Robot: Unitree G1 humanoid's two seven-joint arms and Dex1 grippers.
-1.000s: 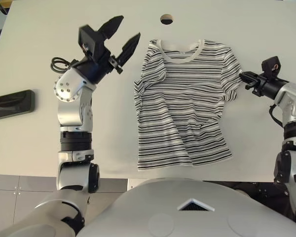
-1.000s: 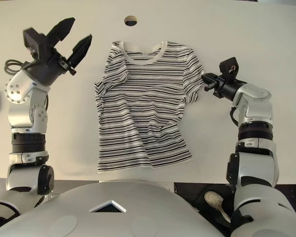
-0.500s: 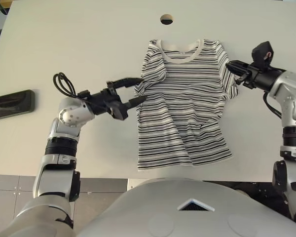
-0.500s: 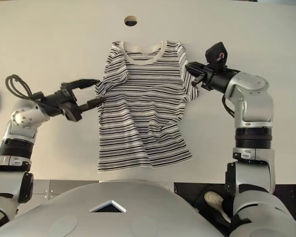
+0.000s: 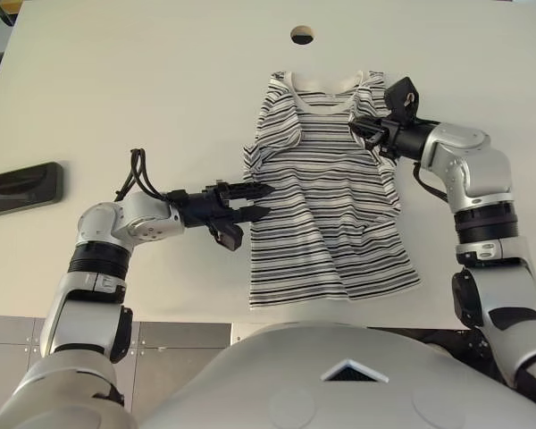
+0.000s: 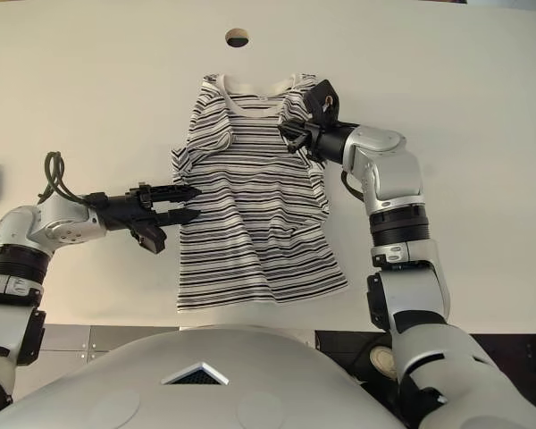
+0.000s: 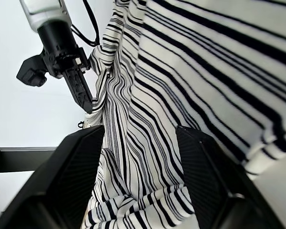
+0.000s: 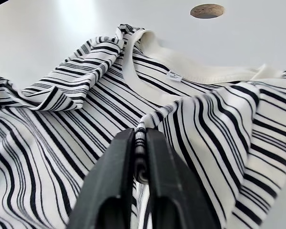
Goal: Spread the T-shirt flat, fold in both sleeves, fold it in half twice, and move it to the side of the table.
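Observation:
A black-and-white striped T-shirt (image 5: 326, 206) with a cream collar lies on the white table (image 5: 116, 89), collar away from me. My right gripper (image 5: 362, 132) is shut on the right sleeve's hem (image 8: 142, 143) and holds it lifted over the chest, just below the collar. The left sleeve (image 5: 275, 136) lies crumpled inward. My left gripper (image 5: 263, 200) is open at the shirt's left side edge, about mid-height, low over the table. In the left wrist view its two fingers (image 7: 81, 181) straddle striped cloth, with the right gripper (image 7: 81, 93) farther off.
A flat black device (image 5: 20, 188) lies at the table's left edge. A round hole (image 5: 301, 35) sits in the tabletop beyond the collar. The table's front edge runs just below the shirt's hem. Bare tabletop lies to both sides.
My right gripper carried the right sleeve inward from the shirt's right side to over the chest. My left gripper dropped from raised near the collar to the shirt's left edge, staying open.

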